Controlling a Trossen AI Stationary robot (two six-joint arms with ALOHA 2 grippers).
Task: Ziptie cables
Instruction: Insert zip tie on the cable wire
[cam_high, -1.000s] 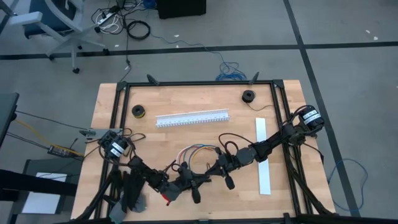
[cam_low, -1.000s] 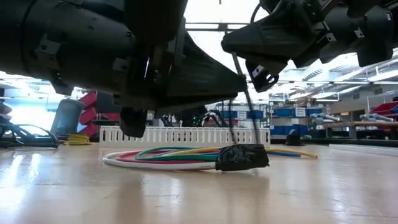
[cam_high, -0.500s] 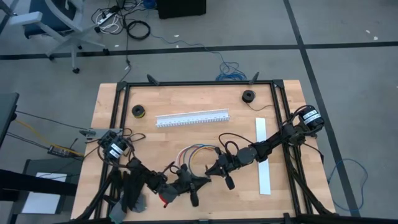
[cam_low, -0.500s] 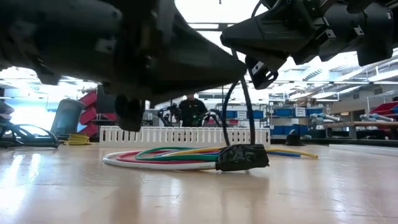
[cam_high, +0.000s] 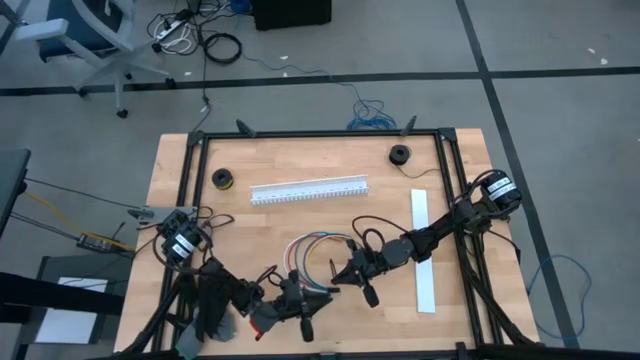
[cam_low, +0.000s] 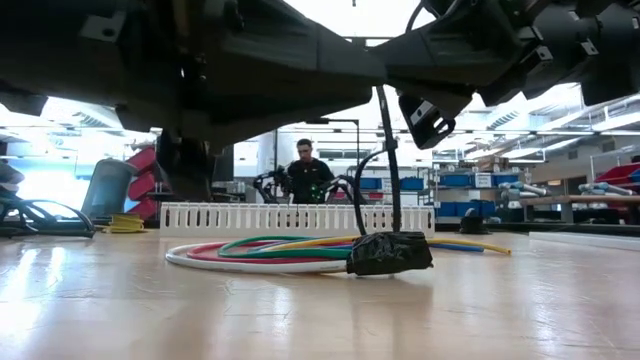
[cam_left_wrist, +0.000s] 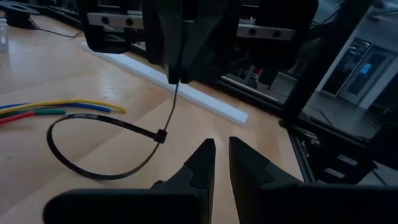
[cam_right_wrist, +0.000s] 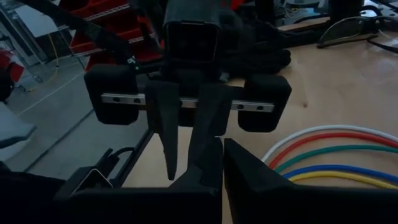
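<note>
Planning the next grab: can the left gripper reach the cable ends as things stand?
Probably yes. The cables lie bare on the table ahead of the shut left gripper; the right gripper, pinching the zip tie, hangs beside them.

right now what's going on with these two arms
The right tool is shut on the tail of a black ziptie, holding it up. The tie's loop hangs in the air near the ends of the cables and does not seem to be around them yet. The left tool hovers close by, shut and empty.
</note>
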